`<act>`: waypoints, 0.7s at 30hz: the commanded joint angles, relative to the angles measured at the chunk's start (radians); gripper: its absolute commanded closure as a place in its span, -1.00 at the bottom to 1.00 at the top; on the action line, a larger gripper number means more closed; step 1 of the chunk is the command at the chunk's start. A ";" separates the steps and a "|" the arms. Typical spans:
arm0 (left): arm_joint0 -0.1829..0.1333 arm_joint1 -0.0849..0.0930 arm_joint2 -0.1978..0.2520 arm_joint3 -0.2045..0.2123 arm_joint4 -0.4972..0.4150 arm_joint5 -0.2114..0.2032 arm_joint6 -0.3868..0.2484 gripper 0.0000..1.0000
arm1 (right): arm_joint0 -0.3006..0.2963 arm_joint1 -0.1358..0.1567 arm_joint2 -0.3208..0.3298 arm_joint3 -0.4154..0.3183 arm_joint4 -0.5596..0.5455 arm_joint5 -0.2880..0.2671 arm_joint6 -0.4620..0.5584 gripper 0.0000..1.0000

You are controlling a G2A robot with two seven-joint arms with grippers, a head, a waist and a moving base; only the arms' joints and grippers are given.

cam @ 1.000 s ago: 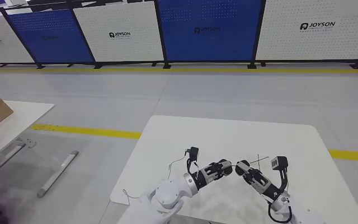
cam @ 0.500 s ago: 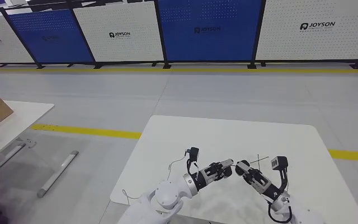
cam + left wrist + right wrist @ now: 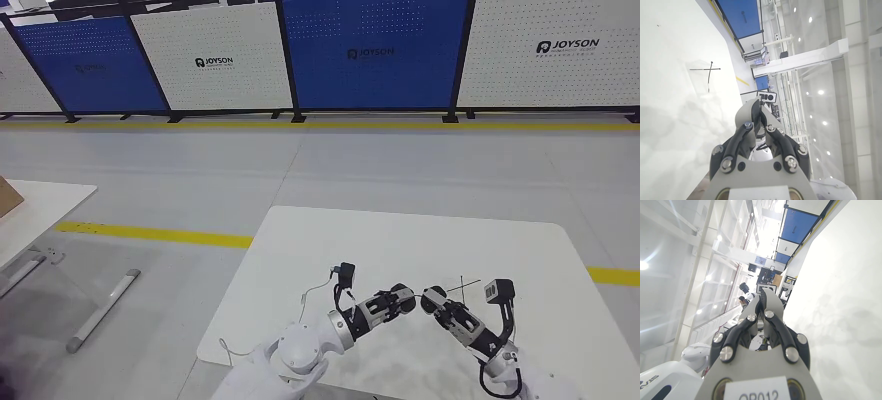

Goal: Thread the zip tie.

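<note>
Two thin black zip ties (image 3: 462, 288) lie crossed on the white table (image 3: 400, 240), just beyond my right arm. In the left wrist view the zip ties (image 3: 710, 69) form a cross far ahead of the fingers. My left gripper (image 3: 408, 297) and right gripper (image 3: 428, 297) hover tip to tip near the table's front edge, a short way from the ties. The left gripper (image 3: 759, 100) is shut. The right gripper (image 3: 762, 292) is shut too. I can make out a thin line, likely a zip tie, at the left gripper's fingertips.
The white table (image 3: 838, 275) is bare around the arms, with its front edge close behind them. A second white table (image 3: 40, 200) stands off to the left, across open floor. Blue and white panels (image 3: 370, 50) line the far side.
The left gripper's tip shifted slightly half a second ago and is back where it was. The right gripper and the zip ties have stayed put.
</note>
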 commanded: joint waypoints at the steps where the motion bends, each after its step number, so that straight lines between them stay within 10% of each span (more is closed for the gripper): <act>1: 0.001 0.000 0.001 -0.001 0.014 0.001 0.009 1.00 | -0.001 -0.001 0.002 -0.007 -0.002 0.016 -0.012 -1.00; 13: 0.072 0.026 -0.088 -0.072 0.039 0.139 0.013 1.00 | -0.090 0.030 0.183 -0.071 0.049 0.122 0.067 -1.00; 21: 0.072 0.026 -0.088 -0.072 0.039 0.139 0.013 1.00 | -0.090 0.030 0.183 -0.071 0.049 0.122 0.067 -1.00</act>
